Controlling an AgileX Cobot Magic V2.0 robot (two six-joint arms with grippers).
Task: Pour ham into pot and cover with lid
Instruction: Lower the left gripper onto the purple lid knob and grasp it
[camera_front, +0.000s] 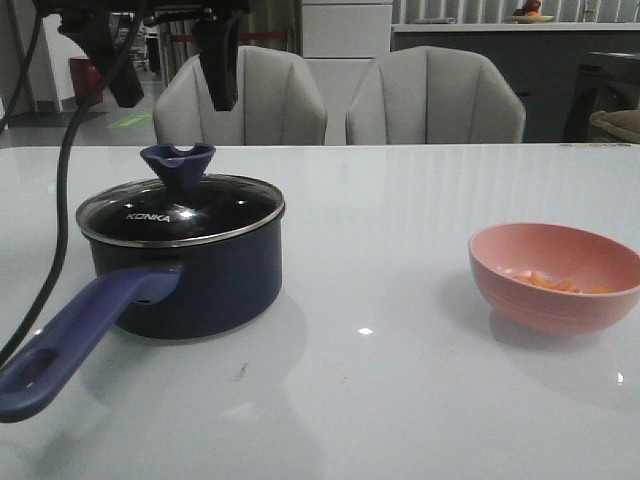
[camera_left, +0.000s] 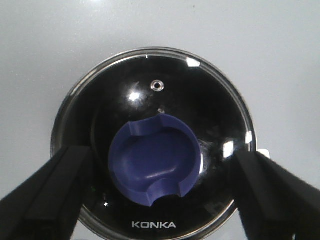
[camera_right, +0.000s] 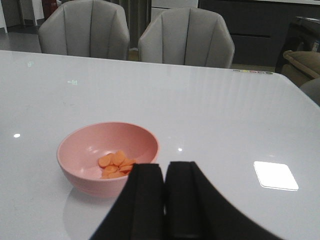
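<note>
Pot (camera_front: 190, 275) sits up front on the tabletop (camera_front: 380, 250), lid (camera_front: 182, 212) on it. Ham (camera_front: 553, 282) is in the pink bowl (camera_front: 556, 276) off to the right. Left tool (camera_left: 160, 197) spread wide above the knob (camera_left: 155, 160), touching nothing. Right tool (camera_right: 164, 172) pinched together, empty, just near the bowl. Chairs (camera_front: 435, 97) behind.

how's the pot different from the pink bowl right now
The pot is dark navy with a long handle; the pink bowl has none. The pot is covered by the lid, while the bowl sits open, holding the ham. The pot stands toward the left of the table, the bowl toward the right. Both are round and upright.
</note>
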